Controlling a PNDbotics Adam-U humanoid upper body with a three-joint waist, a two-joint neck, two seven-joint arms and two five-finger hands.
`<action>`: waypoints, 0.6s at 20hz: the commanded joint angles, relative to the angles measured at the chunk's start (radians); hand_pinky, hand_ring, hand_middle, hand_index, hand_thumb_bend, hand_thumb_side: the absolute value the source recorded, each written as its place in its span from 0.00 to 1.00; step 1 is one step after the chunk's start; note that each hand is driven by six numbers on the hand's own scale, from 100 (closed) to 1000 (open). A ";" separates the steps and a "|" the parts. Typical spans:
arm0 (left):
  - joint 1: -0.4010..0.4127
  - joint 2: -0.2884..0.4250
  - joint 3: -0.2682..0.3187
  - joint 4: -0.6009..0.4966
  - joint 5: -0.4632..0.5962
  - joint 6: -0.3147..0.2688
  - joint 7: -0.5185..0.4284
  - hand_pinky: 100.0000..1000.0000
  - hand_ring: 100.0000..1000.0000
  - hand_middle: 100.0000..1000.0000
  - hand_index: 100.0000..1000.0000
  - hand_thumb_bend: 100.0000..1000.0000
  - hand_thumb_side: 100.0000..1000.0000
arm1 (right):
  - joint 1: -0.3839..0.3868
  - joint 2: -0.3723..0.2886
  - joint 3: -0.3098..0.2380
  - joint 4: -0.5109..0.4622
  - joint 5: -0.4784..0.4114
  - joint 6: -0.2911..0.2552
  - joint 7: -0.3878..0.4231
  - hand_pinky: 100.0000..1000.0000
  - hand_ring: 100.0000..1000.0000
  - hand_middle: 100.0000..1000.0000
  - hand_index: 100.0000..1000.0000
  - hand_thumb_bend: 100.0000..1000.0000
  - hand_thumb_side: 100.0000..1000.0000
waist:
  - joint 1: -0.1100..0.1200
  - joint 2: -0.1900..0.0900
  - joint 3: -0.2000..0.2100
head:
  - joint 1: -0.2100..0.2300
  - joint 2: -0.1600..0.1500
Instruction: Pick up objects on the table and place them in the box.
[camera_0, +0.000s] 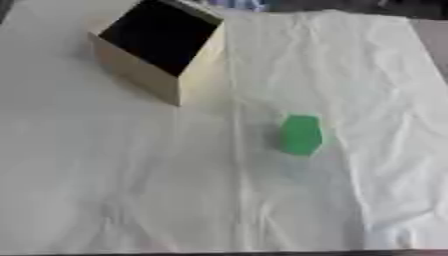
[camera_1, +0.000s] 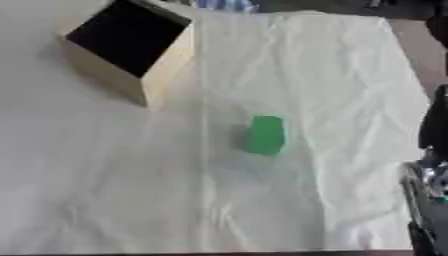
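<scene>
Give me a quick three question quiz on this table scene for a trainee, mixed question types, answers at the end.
1. True or false: the green block already lies inside the box.
2. Which way is the box from the block? A) nearer and right B) farther and left C) directly right
3. Fill in: the table is covered by a white ____.

Key: 1 false, it sits on the cloth, apart from the box. 2 B. 3 cloth.

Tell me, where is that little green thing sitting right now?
The green block lies on the white cloth, a little right of the middle in the left eye view, nearer the robot than the open wooden box and apart from it.
</scene>
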 joint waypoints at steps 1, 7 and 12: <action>-0.003 0.006 0.010 -0.014 -0.005 -0.002 -0.001 0.58 0.75 0.75 0.83 0.28 0.47 | -0.004 -0.019 -0.002 -0.015 0.007 0.004 0.000 0.77 0.68 0.56 0.79 0.00 0.71 | 0.005 -0.013 0.001 | 0.001 -0.005; -0.002 0.006 0.010 -0.014 -0.005 -0.001 -0.002 0.58 0.75 0.75 0.83 0.28 0.47 | 0.002 -0.027 -0.001 -0.015 0.011 0.003 0.001 0.77 0.68 0.57 0.79 0.00 0.71 | 0.003 -0.012 0.001 | 0.001 -0.003; 0.000 0.013 0.009 -0.014 -0.005 0.000 -0.003 0.58 0.75 0.75 0.83 0.28 0.47 | 0.050 -0.150 0.011 -0.015 0.048 -0.025 0.011 0.78 0.69 0.57 0.80 0.00 0.67 | -0.003 -0.017 -0.001 | 0.007 0.004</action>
